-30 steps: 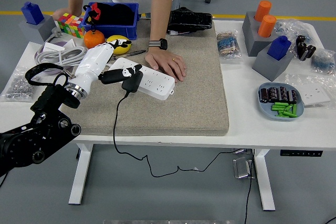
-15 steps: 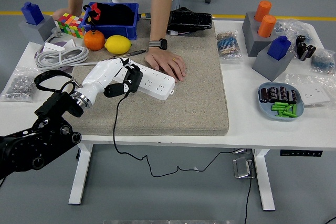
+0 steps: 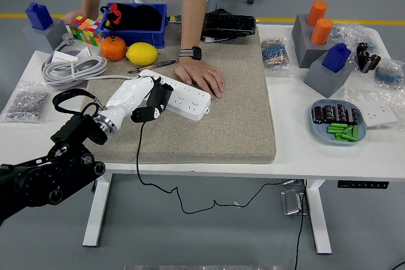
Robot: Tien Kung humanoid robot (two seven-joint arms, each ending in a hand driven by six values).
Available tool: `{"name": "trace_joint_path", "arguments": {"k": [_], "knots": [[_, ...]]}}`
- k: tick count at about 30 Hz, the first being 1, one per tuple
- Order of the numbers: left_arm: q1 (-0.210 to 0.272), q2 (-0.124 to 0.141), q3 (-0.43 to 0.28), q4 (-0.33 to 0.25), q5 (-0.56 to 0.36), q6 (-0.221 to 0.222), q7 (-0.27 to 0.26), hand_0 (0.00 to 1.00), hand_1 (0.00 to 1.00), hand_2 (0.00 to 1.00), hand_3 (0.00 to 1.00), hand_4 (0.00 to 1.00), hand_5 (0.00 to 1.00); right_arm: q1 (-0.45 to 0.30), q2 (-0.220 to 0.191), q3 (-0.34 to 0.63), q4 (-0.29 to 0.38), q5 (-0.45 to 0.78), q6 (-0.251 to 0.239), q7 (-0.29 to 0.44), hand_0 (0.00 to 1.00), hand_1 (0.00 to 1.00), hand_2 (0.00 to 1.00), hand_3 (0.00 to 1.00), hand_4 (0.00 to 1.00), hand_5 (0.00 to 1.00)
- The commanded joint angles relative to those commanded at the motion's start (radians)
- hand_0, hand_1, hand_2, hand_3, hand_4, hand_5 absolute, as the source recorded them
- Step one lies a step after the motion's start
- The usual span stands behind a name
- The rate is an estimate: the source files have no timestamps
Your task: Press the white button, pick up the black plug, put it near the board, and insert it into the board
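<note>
1. The left hand grasps the black plug at the power strip's left end, on the mat.
2. A person's hand rests just beyond the strip's far edge.

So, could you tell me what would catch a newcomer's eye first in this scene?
Probably the robot's white left hand gripping the black plug at the left end of the white power strip, on the beige mat. Next, a person's hand resting flat on the mat just behind the strip's right end.
</note>
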Motion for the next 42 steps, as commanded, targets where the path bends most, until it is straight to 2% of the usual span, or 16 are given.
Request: {"name": "trace_joint_path", "arguments": {"k": [1,2,10,19,30,42], "knots": [[-0.002,-0.001,0.001,0.004,0.001,-0.003,0.004,0.860,0.810,0.746,0.699,0.556,0.002,0.000,0.000,0.000,0.000,0.000,0.000,0.000,0.742,0.613,0.577,0.587,0.644,0.337],[-0.004,-0.004,0.004,0.012,0.002,-0.005,0.007,0.863,0.832,0.776,0.756,0.584,0.002,0.001,0.000,0.000,0.000,0.000,0.000,0.000,0.741,0.613,0.576,0.587,0.644,0.338],[-0.011,-0.015,0.011,0.054,0.012,0.000,0.004,0.865,0.833,0.772,0.755,0.582,0.002,0.002,0.000,0.001,0.000,0.001,0.000,0.001,0.741,0.612,0.576,0.587,0.643,0.337],[-0.006,-0.015,0.001,0.053,0.012,0.014,-0.012,0.863,0.836,0.775,0.752,0.588,0.002,0.000,0.002,-0.001,0.000,0.001,0.001,0.001,0.742,0.612,0.575,0.585,0.643,0.337],[-0.018,-0.020,0.025,0.082,0.067,0.010,0.020,0.860,0.837,0.774,0.753,0.592,0.002,0.004,0.000,0.002,0.001,0.002,0.001,0.002,0.742,0.612,0.574,0.585,0.642,0.337],[-0.023,-0.032,0.042,0.096,0.065,0.007,0.028,0.862,0.835,0.775,0.745,0.614,0.002,0.005,0.000,0.001,0.001,0.003,-0.001,0.004,0.741,0.612,0.574,0.585,0.641,0.337]]}}
